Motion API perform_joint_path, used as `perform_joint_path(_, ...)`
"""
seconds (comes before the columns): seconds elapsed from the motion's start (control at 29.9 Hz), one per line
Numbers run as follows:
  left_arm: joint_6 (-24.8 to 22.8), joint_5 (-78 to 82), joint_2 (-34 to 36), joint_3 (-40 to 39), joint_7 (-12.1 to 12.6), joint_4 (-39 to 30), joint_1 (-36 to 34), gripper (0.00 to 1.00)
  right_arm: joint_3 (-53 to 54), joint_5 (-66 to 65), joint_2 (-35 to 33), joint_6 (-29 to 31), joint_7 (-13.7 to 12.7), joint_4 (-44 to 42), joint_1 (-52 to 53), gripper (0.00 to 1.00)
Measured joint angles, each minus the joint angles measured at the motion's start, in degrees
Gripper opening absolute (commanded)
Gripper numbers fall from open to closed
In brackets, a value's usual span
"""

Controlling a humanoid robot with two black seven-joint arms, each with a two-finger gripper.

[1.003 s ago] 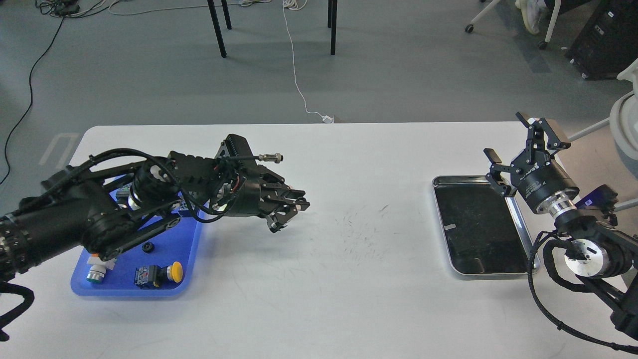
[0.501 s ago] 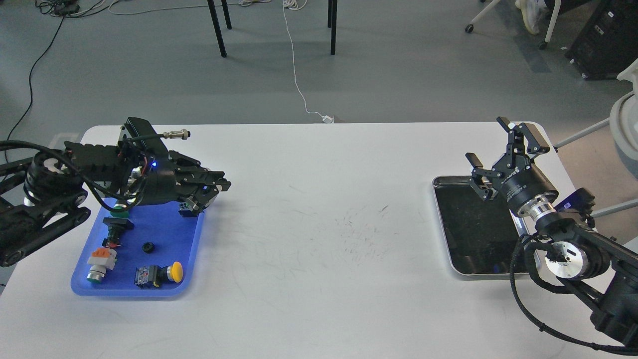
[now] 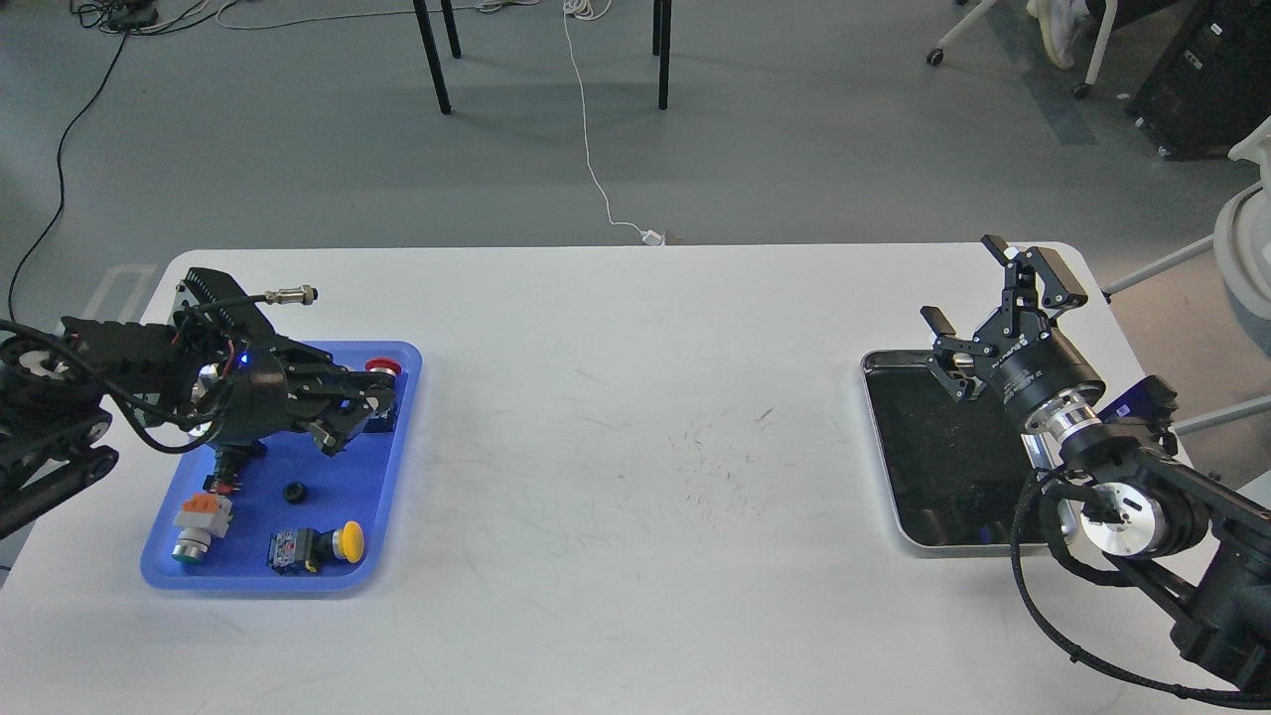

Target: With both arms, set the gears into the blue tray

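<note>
The blue tray (image 3: 298,462) lies at the table's left. One small black gear (image 3: 294,492) rests on its floor near the middle. My left gripper (image 3: 362,417) hangs low over the tray's far right part, fingers pointing right, beside a red-capped switch (image 3: 382,367). It is dark, its jaws slightly open, and I cannot make out anything held. At the far right, my right gripper (image 3: 965,286) stands open and empty above the far right corner of the metal tray (image 3: 879,447).
The blue tray also holds a yellow-capped switch (image 3: 343,542), an orange-and-green switch (image 3: 194,524) and a black switch (image 3: 223,475) partly under my left arm. The metal tray's black inside looks bare. The white table (image 3: 635,477) lies between the two trays.
My left arm has swung left from the table's middle to above the blue tray. My right gripper has shifted slightly left and toward the front, staying open.
</note>
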Motion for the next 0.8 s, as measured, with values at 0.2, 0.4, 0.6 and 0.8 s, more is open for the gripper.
perform_joint_path(0.2, 0.00, 0.55, 1.36, 0.00, -0.01, 0.55, 2.09, 0.22, 0.04, -0.01, -0.16, 0.00, 0.00, 0.16, 0.05, 0.98)
perform_joint_path(0.4, 0.04, 2.33, 1.63, -0.01, 0.01, 2.90, 3.13, 0.24, 0.17, -0.01, -0.17, 0.00, 0.00, 0.25, -0.07, 0.98)
perform_joint_path(0.6, 0.17, 2.50, 1.00, -0.10, -0.01, 5.10, 3.92, 0.30, 0.18, 0.00, -0.09, 0.00, 0.00, 0.26, -0.12, 0.98)
perform_joint_path(0.8, 2.51, 2.50, 0.44, -0.18, -0.01, 6.74, 4.57, 0.63, 0.26, 0.00, -0.02, 0.00, 0.00, 0.26, -0.13, 0.98)
